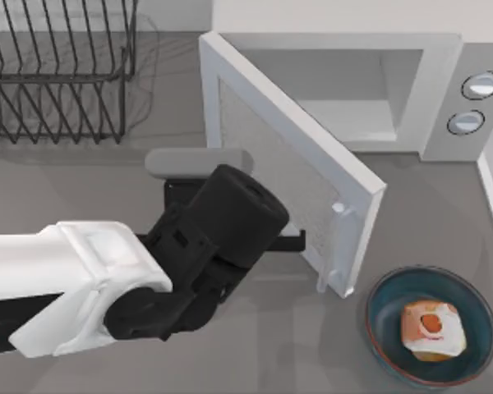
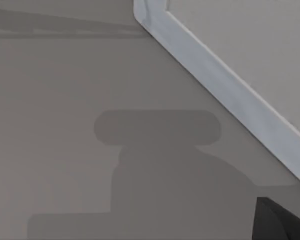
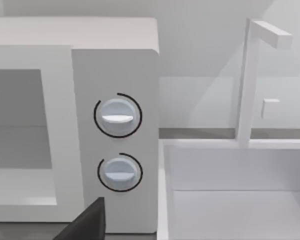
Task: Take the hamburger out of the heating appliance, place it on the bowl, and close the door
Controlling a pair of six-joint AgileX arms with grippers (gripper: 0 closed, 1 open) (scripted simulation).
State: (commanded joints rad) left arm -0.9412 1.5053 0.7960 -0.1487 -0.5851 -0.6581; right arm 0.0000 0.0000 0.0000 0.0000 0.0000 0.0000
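While the black wire dish rack [image 1: 57,70] sits at ten o'clock on the grey worktop [image 1: 82,185], my left arm reaches in from nine o'clock, its left pincer [image 1: 292,240] close against the outer face of the microwave door [image 1: 287,156]; whether its fingers are spread or pressed together I cannot tell. That white door stands swung open, slanting from twelve o'clock toward five. Behind it, the microwave [image 1: 444,90] shows a pale grey cavity, with two round knobs [image 3: 117,116] on its side panel. At five o'clock, the hamburger [image 1: 430,328] rests inside the dark teal bowl [image 1: 386,300]. A white sink [image 3: 230,190] adjoins the microwave.
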